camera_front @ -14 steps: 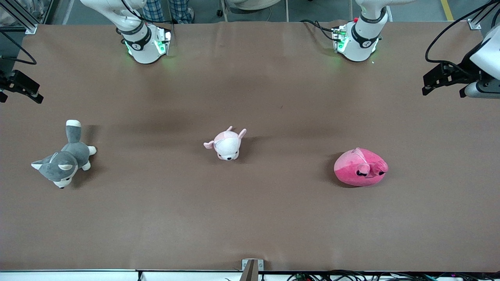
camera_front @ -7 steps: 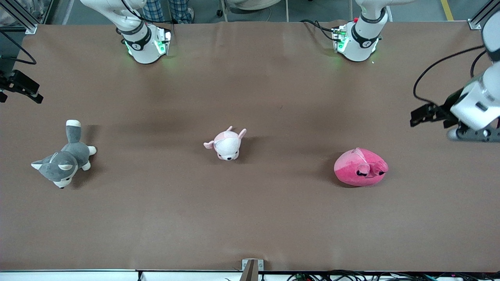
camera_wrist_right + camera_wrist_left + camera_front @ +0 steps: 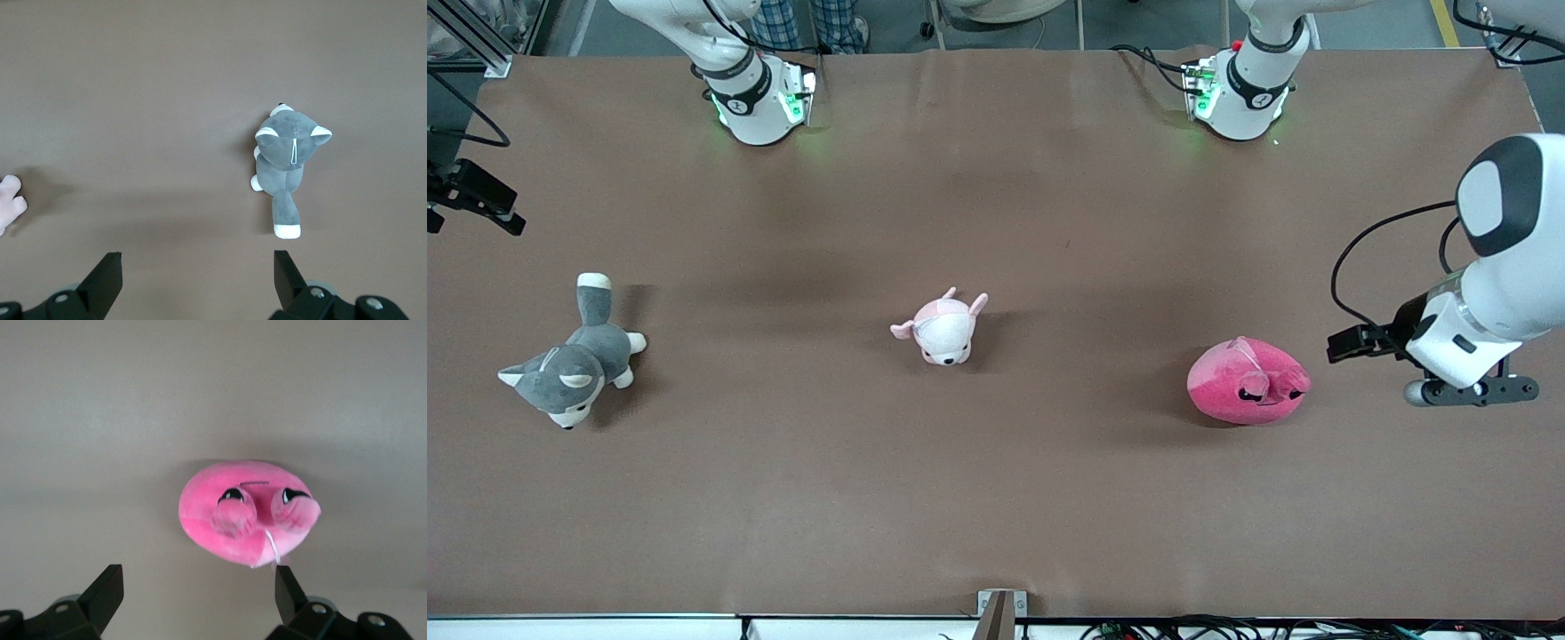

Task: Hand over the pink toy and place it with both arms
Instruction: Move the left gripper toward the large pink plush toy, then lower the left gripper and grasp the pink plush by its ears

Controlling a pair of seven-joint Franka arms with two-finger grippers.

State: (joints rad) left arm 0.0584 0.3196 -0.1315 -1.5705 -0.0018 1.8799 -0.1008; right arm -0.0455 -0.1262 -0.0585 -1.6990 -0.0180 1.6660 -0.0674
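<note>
The pink toy [image 3: 1245,380], a round hot-pink plush with dark angry eyes, lies on the brown table toward the left arm's end. It fills the middle of the left wrist view [image 3: 243,513]. My left gripper [image 3: 1347,345] hangs open and empty high in the air, well above the toy, toward the table's end, and touches nothing. In its wrist view [image 3: 198,575] the toy lies just ahead of the open fingers. My right gripper [image 3: 467,206] waits open and empty at the right arm's end of the table; its wrist view [image 3: 197,259] shows the jaws wide apart.
A grey-and-white plush dog [image 3: 569,364] lies toward the right arm's end and shows in the right wrist view [image 3: 288,160]. A small pale pink-and-white plush [image 3: 941,327] lies mid-table. The table [image 3: 996,498] is covered in brown paper.
My left arm has swung from the table's end edge toward the front camera and come down toward the pink toy. The right arm and the toys have not moved.
</note>
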